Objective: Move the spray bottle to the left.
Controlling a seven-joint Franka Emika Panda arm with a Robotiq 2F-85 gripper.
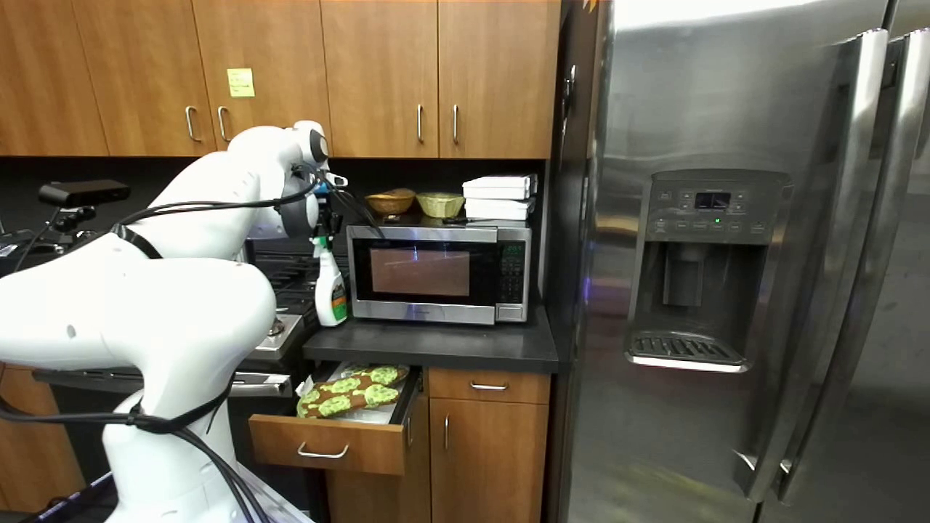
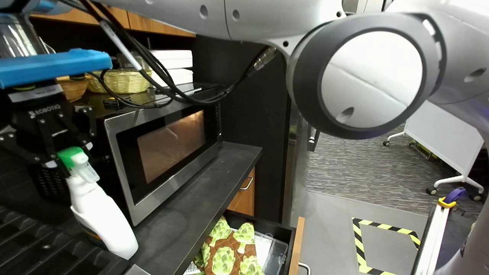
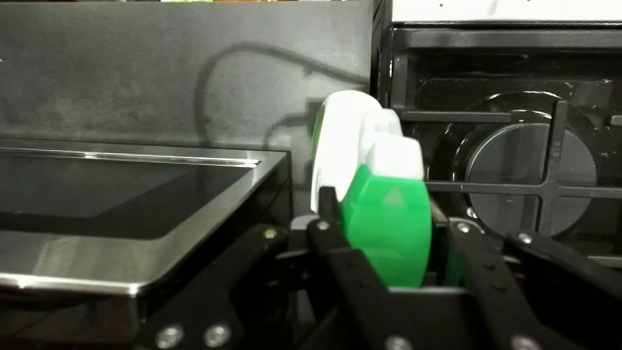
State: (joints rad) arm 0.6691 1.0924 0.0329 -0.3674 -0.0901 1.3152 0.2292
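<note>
The spray bottle (image 1: 328, 287) has a white body, a green and white trigger head and a green-orange label. It is left of the microwave in an exterior view (image 2: 103, 215), at the counter's end beside the stove, and leans slightly. In the wrist view the bottle (image 3: 342, 138) shows from above, between microwave and stove. My gripper (image 3: 384, 209) is closed around the green head, one finger on each side; it also shows at the bottle's top in both exterior views (image 1: 326, 231) (image 2: 72, 156). I cannot tell whether the base touches the counter.
The microwave (image 1: 421, 272) stands close beside the bottle, with baskets (image 1: 440, 205) and white boxes (image 1: 498, 197) on top. The stove grates (image 3: 549, 189) are on the bottle's other side. An open drawer (image 1: 327, 444) with a patterned oven mitt (image 1: 356, 392) juts out below the counter (image 1: 436, 341).
</note>
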